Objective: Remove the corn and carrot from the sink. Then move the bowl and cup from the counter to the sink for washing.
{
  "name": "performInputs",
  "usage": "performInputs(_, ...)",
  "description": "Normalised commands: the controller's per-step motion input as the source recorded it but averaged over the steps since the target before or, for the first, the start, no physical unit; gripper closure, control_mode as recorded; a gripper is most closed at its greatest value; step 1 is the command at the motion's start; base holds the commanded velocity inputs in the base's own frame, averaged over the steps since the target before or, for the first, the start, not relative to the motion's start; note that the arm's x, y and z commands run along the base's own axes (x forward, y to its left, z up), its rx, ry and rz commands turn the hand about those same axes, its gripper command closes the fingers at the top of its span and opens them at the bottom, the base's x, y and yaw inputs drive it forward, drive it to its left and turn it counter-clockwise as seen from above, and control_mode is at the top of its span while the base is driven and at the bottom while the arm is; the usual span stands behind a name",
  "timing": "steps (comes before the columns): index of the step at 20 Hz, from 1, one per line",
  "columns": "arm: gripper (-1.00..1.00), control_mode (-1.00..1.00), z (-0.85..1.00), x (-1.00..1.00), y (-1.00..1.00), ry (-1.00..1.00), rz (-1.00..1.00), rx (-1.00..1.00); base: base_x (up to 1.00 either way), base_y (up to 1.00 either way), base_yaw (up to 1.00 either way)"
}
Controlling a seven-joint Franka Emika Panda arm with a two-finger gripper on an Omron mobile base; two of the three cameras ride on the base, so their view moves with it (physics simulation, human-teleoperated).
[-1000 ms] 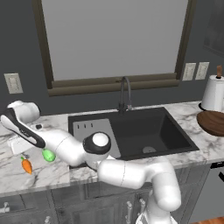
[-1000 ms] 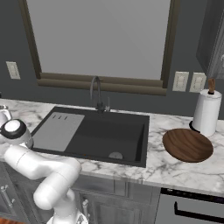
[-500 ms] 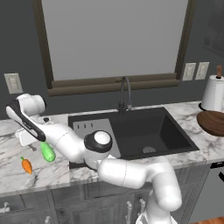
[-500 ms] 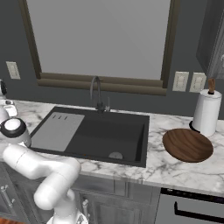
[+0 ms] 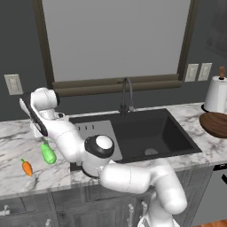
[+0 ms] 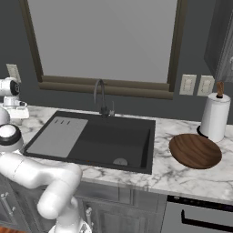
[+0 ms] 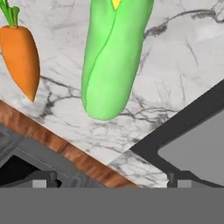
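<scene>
Plainly unlabelled corn [image 7: 113, 57] and carrot [image 7: 21, 59] side by side on marble counter [image 7: 183, 57], gripper [image 5: 36, 119] released above them

You've got one corn [image 5: 48, 153], one carrot [image 5: 27, 167], one bowl [image 6: 195, 150], one sink [image 6: 132, 123] with one faucet [image 6: 99, 96], one paper towel roll [image 6: 214, 116]. Wall plates: one on the left [image 5: 13, 84], probably two on the right [image 6: 196, 85], hard to separate.
</scene>
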Motion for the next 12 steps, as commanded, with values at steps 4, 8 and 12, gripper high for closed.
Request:
performInputs(4,-1.00,-1.00,0.06,-0.08,-0.58,-0.15,0.03,0.32,0.00,0.00,0.00)
performInputs(8,-1.00,-1.00,0.07,-0.11,-0.57,-0.17,0.05,0.32,0.00,0.00,0.00)
performInputs(12,-1.00,-1.00,0.09,-0.17,-0.57,-0.16,0.08,0.31,0.00,0.00,0.00)
